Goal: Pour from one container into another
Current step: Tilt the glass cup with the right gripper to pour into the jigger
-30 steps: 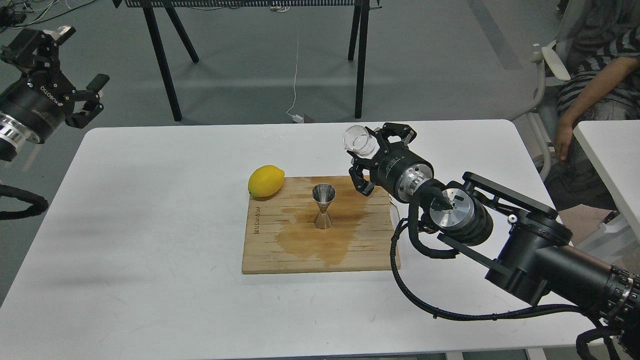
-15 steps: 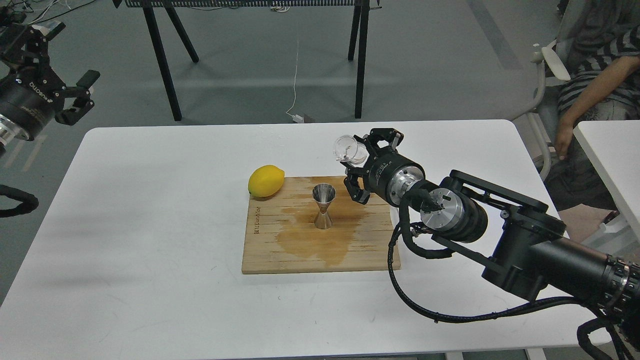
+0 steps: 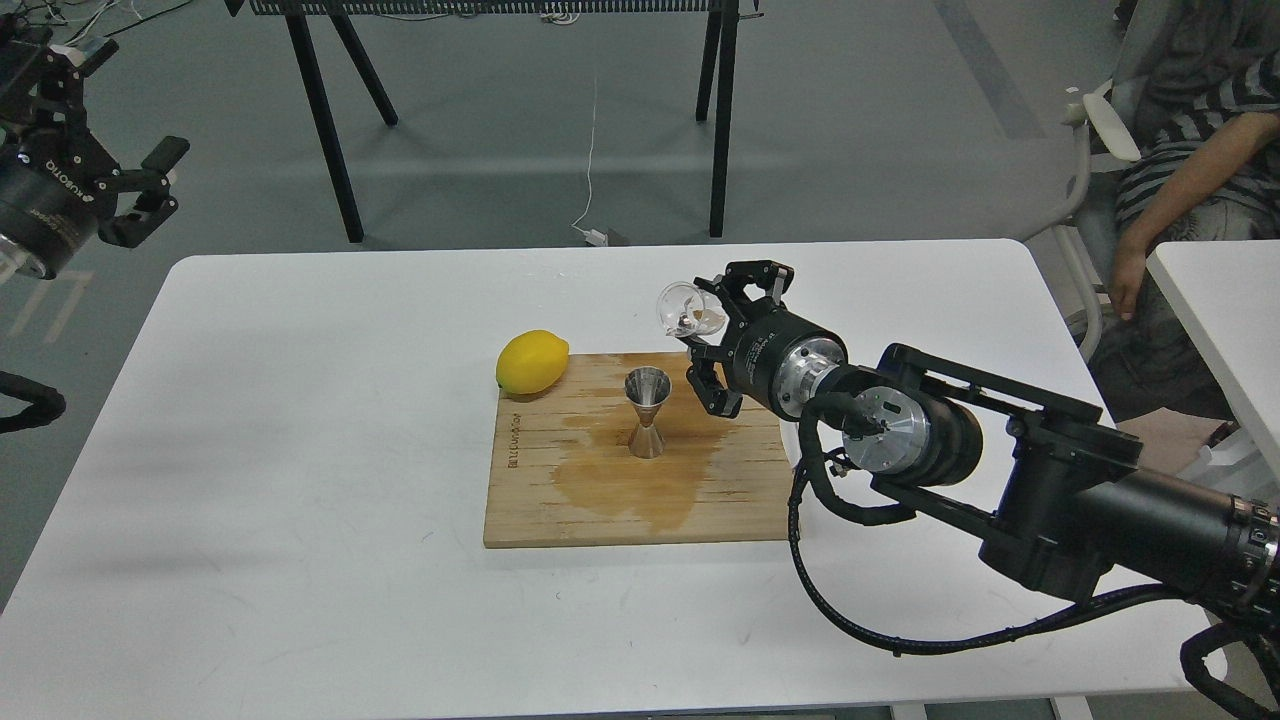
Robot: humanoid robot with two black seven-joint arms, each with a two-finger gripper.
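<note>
A small clear glass cup (image 3: 684, 308) is held tipped to the left in my right gripper (image 3: 712, 320), which is shut on it. Its mouth hangs above and just right of the steel jigger (image 3: 647, 412). The hourglass-shaped jigger stands upright on the wooden board (image 3: 540, 500), in the middle of a dark wet stain. Far to the upper left, off the table, my left gripper (image 3: 118, 135) is open and holds nothing.
A yellow lemon (image 3: 531, 362) rests at the board's far left corner. The white table (image 3: 300, 450) carries the board. A seated person (image 3: 1190, 190) and a chair are at the right, and black table legs (image 3: 330, 130) stand behind.
My right gripper has carried the glass cup left and slightly down toward the jigger, tilting it further over. My left arm has drawn back toward the upper left.
</note>
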